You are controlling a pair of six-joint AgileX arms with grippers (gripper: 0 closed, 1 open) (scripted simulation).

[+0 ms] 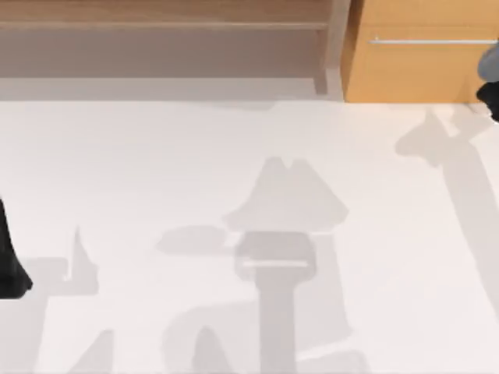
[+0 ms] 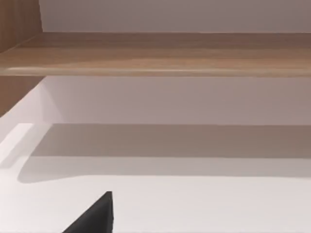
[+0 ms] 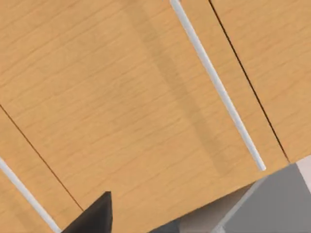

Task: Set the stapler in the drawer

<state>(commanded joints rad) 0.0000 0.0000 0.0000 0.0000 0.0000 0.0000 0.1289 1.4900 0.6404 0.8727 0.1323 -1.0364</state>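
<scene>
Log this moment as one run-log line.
right gripper: by drawer front, near handle | drawer: closed | left arm: parked, table's left edge | shelf: back left

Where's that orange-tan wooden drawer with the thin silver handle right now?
The orange-tan wooden drawer front stands at the top view's far right edge, shut, just right of the long brown wooden shelf. The right arm's tool is near its right end.

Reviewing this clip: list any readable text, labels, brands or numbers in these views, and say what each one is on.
None: no words, numbers or signs anywhere.
The drawer front is plain orange-tan wood with a bare silver bar handle.
The long brown shelf and white table carry no markings.
The right gripper, by the drawer, and the left gripper, at the table's left edge, bear none.
</scene>
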